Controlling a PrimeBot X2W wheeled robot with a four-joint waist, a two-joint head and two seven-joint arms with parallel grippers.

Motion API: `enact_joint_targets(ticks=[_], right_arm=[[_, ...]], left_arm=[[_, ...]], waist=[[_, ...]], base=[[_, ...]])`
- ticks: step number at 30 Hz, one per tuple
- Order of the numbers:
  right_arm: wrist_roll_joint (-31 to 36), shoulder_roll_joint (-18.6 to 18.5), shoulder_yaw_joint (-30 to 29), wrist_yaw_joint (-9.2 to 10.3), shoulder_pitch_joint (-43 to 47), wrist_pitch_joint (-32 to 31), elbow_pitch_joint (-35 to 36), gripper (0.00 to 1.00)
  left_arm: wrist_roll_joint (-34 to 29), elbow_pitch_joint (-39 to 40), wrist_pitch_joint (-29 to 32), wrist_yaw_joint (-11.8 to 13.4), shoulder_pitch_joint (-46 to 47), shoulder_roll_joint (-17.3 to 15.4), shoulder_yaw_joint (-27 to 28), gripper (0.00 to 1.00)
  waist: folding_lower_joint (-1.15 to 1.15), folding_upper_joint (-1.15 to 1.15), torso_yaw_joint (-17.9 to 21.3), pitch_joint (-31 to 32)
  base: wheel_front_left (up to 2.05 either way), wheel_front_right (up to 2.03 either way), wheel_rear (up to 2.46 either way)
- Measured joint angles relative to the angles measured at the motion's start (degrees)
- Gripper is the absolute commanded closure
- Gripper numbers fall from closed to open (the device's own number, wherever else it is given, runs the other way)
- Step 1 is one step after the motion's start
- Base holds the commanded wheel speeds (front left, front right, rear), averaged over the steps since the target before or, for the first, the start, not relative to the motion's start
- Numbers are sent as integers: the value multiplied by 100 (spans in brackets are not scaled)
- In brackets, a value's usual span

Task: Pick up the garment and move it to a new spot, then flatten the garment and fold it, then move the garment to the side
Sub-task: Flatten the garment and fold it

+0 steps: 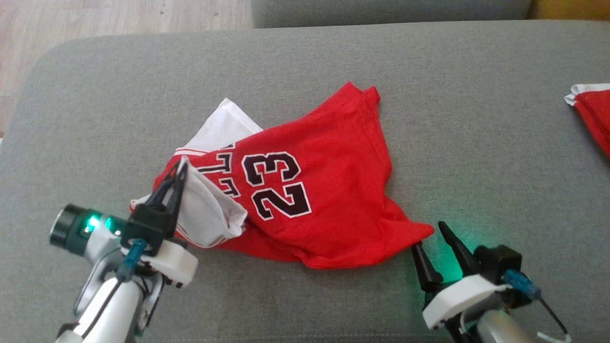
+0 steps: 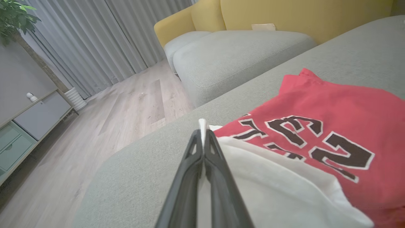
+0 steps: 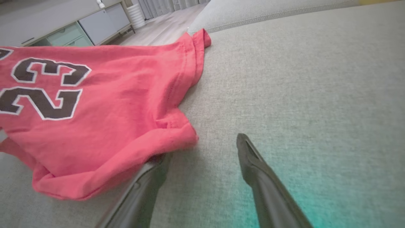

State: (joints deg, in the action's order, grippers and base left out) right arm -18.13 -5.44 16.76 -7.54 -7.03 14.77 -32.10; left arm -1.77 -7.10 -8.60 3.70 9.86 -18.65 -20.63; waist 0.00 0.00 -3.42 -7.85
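The garment (image 1: 329, 190) is a red jersey with a black "23" and white sleeves, lying crumpled on the grey sofa cushion (image 1: 305, 66). My left gripper (image 1: 180, 166) is shut on a white sleeve fold at the garment's left end; in the left wrist view the fingers (image 2: 191, 164) press together with white cloth (image 2: 202, 124) sticking out between them. My right gripper (image 1: 431, 236) stands open at the garment's lower right corner, one fingertip (image 3: 158, 164) tucked under the red hem (image 3: 171, 139), the other fingertip (image 3: 245, 145) on bare cushion.
A second red and white cloth (image 1: 593, 112) lies at the cushion's right edge. Wooden floor (image 1: 119, 19) lies beyond the cushion's rounded far-left corner. A yellow sofa (image 2: 284, 12), curtains and a low cabinet (image 2: 28, 120) stand farther off.
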Motion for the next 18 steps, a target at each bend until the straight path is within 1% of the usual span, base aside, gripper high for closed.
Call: enact_joint_targets(ticks=[4, 8, 10, 12, 13, 16, 18], right_arm=[[-301, -70, 371, 0, -129, 0, -172, 0], [-443, -141, 646, 0, -179, 0, -157, 0], [-448, -211, 710, 0, -196, 0, -92, 7], [-446, -271, 742, 0, -196, 0, -19, 4], [-432, -294, 756, 0, -196, 0, 24, 0], [-338, -365, 794, 0, -196, 0, 180, 0], [-292, -409, 797, 0, -194, 0, 294, 4]], left_arm=[[0, -94, 1, -62, 23, 18, -98, 100], [51, -221, -2, -67, 41, 22, -132, 100], [53, -269, -9, -67, 70, 22, -149, 100], [59, -308, -14, -68, 107, 22, -159, 100], [59, -327, -15, -68, 117, 22, -167, 100], [59, -425, -38, -68, 146, 24, -208, 100], [59, -493, -58, -68, 162, 24, -238, 100]], waist=[[0, 0, -4, -46], [0, 0, 32, -87], [0, 0, 56, -99], [0, 0, 79, -105], [0, 0, 89, -109], [0, 0, 105, -124], [0, 0, 109, -129]], base=[[0, 0, 0], [0, 0, 0], [0, 0, 0], [0, 0, 0], [0, 0, 0], [0, 0, 0], [0, 0, 0]])
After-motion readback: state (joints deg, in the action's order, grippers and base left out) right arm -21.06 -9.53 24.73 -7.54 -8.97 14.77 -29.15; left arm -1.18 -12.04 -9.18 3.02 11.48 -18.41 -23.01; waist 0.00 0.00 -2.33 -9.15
